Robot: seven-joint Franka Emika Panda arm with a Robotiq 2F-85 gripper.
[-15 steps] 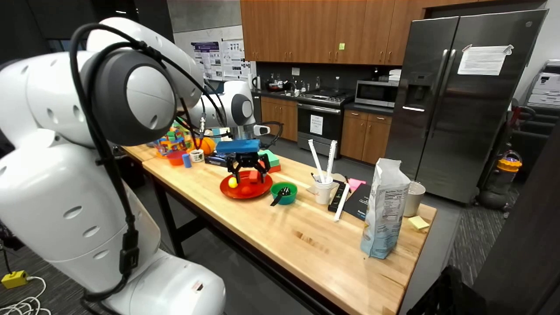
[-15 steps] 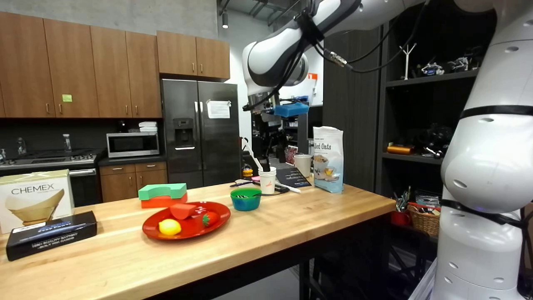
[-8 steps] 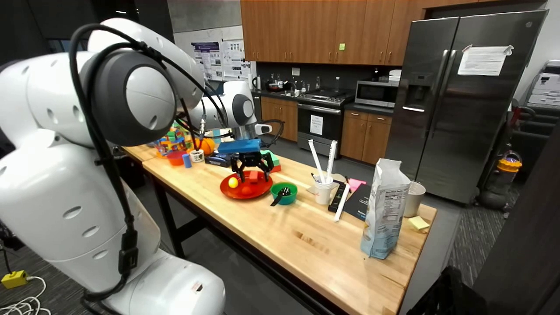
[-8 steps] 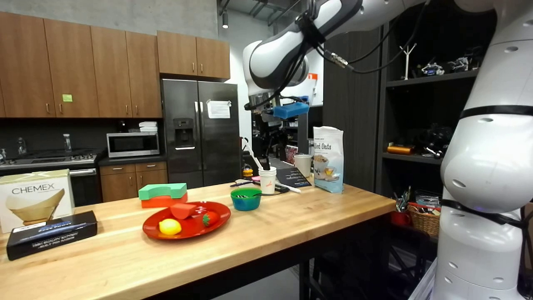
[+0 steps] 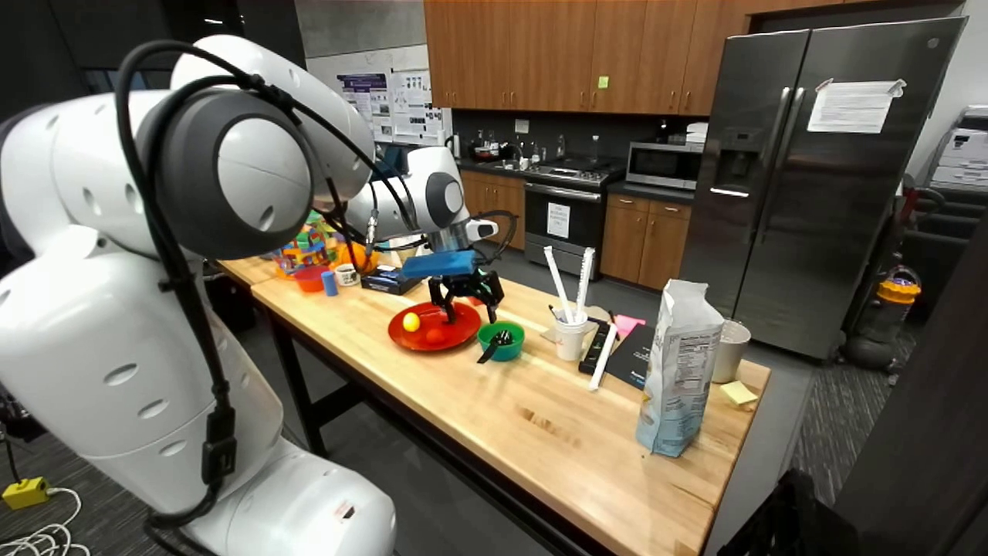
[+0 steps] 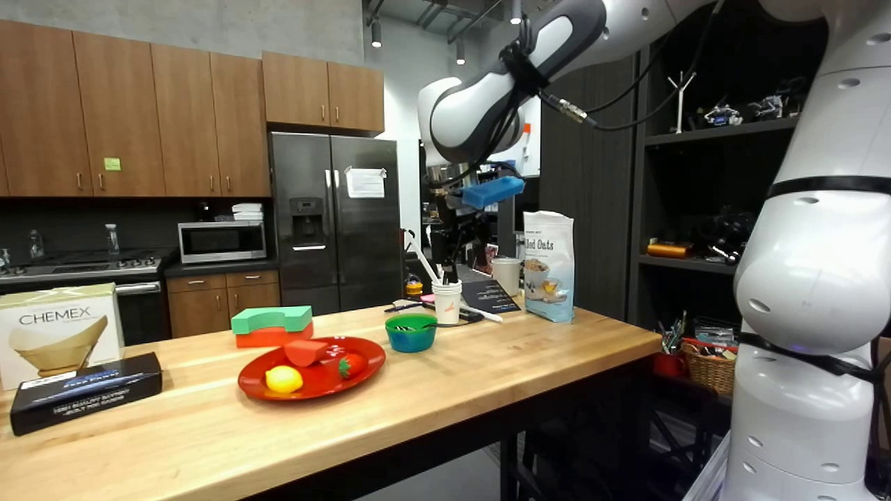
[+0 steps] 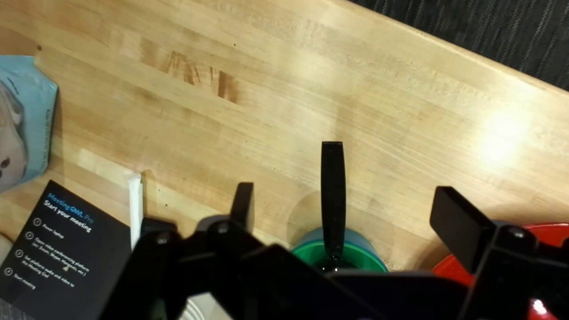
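My gripper (image 7: 342,202) is open and empty, its two black fingers wide apart. In the wrist view a black utensil handle (image 7: 333,191) lies between the fingers, below them and not touched. The handle leans out over the rim of a green-blue bowl (image 7: 364,256), which is partly hidden by the gripper. In an exterior view the gripper (image 5: 472,316) hangs above the table between the red plate (image 5: 455,340) and the bowl (image 5: 509,354). The plate holds a yellow lemon (image 6: 284,379), a strawberry (image 6: 352,365) and a red block (image 6: 305,352).
A white cup with straws (image 6: 447,306) stands beside the bowl. A black booklet (image 7: 66,262) and an oats bag (image 6: 549,278) are farther along the table. A green-and-red block stack (image 6: 271,327), a black box (image 6: 87,393) and a Chemex box (image 6: 62,334) stand past the plate.
The gripper has moved from over the red plate toward the bowl and tilted a little. It stays open. The objects on the table have not moved.
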